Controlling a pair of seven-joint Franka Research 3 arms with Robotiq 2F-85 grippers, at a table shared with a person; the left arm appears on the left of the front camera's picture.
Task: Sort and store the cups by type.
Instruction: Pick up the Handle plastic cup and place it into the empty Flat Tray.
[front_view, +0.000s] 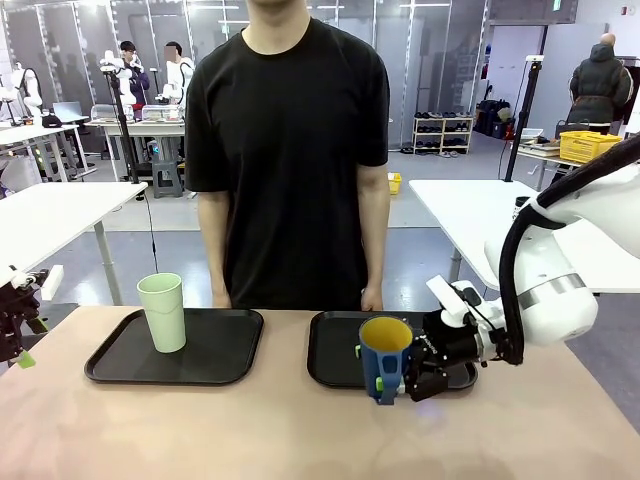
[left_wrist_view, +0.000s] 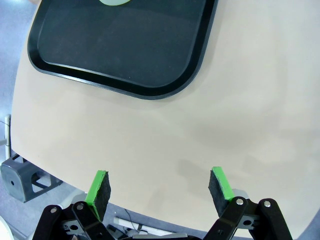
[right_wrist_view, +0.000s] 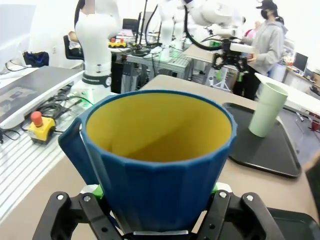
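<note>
A tall pale green tumbler stands upright on the left black tray; the right wrist view shows that tumbler farther off. My right gripper is shut on the dark blue mug, which is upright at the near rim of the right black tray. Up close, the mug shows its yellow inside, with its handle to the left, clamped between the right gripper's green pads. My left gripper hangs open over the bare table near its edge, holding nothing.
A person in a black shirt stands at the far side, hands resting at the table edge behind the trays. The left tray's corner lies ahead of the left gripper. Bare tabletop runs along the near side.
</note>
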